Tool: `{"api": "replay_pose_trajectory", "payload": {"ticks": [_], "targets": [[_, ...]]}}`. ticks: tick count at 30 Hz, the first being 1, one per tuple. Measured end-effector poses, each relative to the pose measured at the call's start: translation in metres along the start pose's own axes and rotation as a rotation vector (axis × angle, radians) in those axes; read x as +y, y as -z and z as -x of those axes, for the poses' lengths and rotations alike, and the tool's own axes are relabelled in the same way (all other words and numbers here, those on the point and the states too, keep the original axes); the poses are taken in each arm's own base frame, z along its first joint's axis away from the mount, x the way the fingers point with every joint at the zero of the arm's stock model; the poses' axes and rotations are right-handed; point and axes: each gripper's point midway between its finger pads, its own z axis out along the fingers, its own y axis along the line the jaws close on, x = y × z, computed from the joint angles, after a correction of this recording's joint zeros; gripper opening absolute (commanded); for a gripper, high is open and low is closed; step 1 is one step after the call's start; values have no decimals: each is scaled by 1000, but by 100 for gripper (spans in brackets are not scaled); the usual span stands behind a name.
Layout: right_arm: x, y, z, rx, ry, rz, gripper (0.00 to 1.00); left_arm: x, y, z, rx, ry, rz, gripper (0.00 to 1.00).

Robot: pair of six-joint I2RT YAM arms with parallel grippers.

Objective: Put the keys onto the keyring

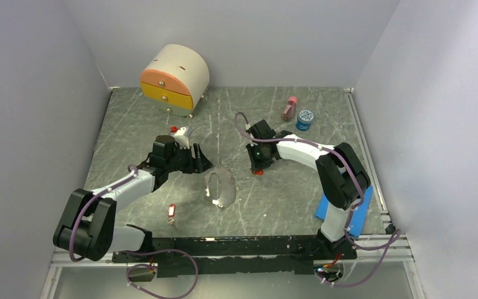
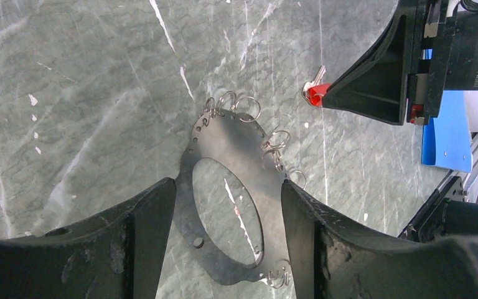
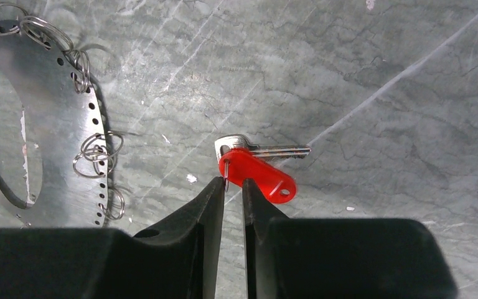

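The keyring (image 1: 227, 190) is a flat dark metal oval plate with a big hole and small split rings round its rim. It lies mid-table. My left gripper (image 2: 227, 184) is open, held above the table just short of the keyring (image 2: 224, 134). A key with a red tag (image 3: 261, 174) lies right of it. My right gripper (image 3: 233, 182) has its tips at that key's small ring, with the jaws a narrow gap apart. Another red-tagged key (image 1: 172, 212) lies near the front, and one more (image 1: 177, 131) behind the left gripper (image 1: 200, 163).
A round-topped pink and yellow drawer box (image 1: 174, 78) stands at the back left. A pink bottle (image 1: 289, 109) and a blue-lidded jar (image 1: 305, 118) stand at the back right. A blue pad (image 1: 342, 208) lies by the right arm's base. Walls close in three sides.
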Motion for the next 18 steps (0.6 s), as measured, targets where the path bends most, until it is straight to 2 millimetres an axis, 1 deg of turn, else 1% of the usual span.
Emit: {"api": "replay_pose_trajectory", "payload": {"ticks": [3,5,6,13,18], "targets": [[1,-1,0,2,5,2,12,-1,0,0,1,0,-3,66],[1,-2,-1,5,10,2,3,-1,0,0,1,0,-3,66],[2,-3,0,6,11,3,0,0,0,0,1,0,-2,66],[9,-3,5,4,28,31,0,0,0,-1,2,-7,-1,66],[23,2,13,-9,55,66,0,-1,0,2,-8,-12,-6,65]]}}
